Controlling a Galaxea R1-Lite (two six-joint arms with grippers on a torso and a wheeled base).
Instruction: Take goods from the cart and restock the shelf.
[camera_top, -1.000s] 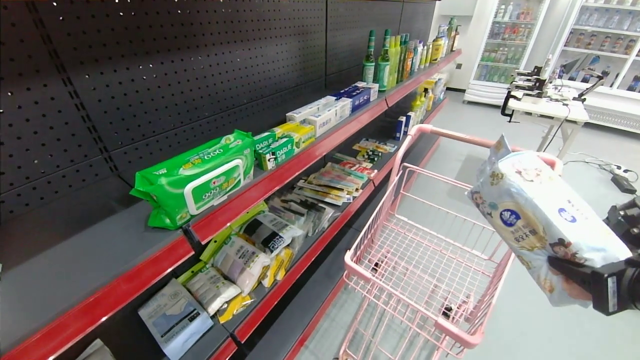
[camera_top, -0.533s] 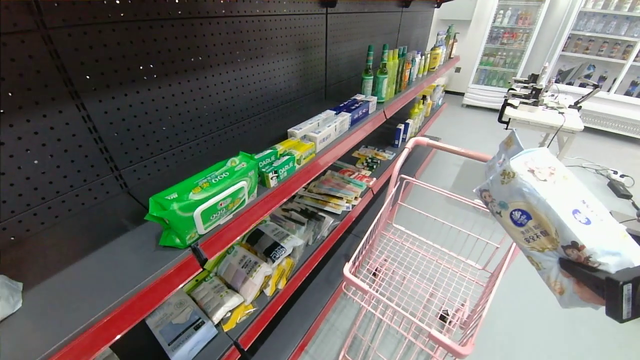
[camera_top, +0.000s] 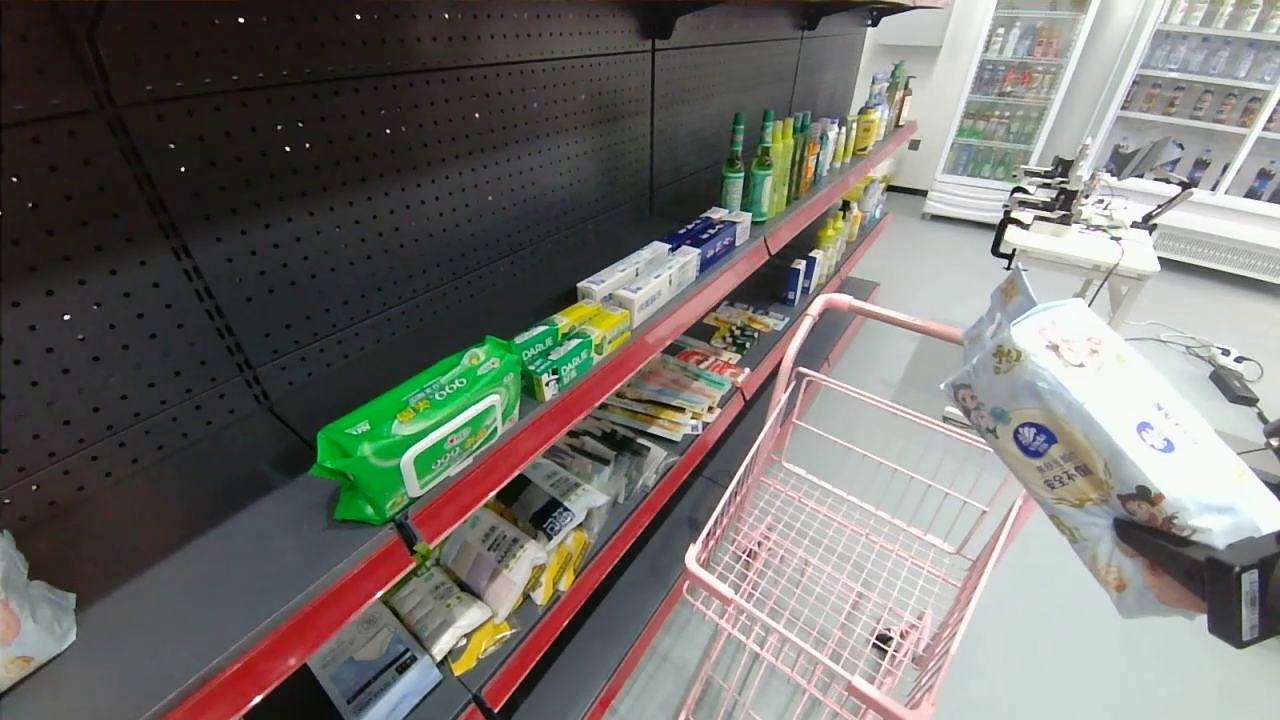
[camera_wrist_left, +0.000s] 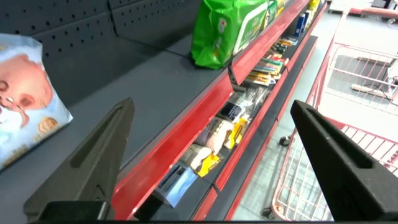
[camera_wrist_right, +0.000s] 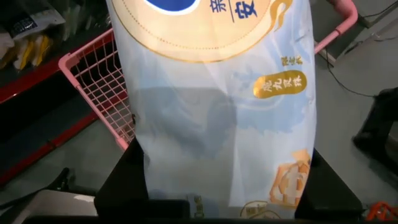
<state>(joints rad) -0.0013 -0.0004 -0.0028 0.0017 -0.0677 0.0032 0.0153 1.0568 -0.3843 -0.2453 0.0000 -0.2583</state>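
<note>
My right gripper (camera_top: 1185, 575) is shut on a white and pale-blue pack of wipes (camera_top: 1100, 450), held in the air above the right rim of the pink cart (camera_top: 850, 330). The same pack of wipes (camera_wrist_right: 217, 93) rises between the right gripper's dark fingers (camera_wrist_right: 124, 186) in the right wrist view. My left gripper (camera_wrist_left: 211, 162) is open with nothing between its fingers, hovering over the grey shelf (camera_wrist_left: 143, 87) with the red front edge. A green wipes pack (camera_top: 425, 430) lies on that shelf (camera_top: 180, 590). The cart's basket looks nearly empty.
A pale bag (camera_top: 30, 620) lies at the shelf's left end. Boxes (camera_top: 640, 280) and green bottles (camera_top: 760, 165) stand further along. Lower shelves hold small packets (camera_top: 500, 540). A white table (camera_top: 1085, 250) and drinks fridges (camera_top: 1010, 90) stand behind the cart.
The head view has shifted, bringing a pale bag into sight at the shelf's left end. The right gripper keeps the wipes pack in much the same place.
</note>
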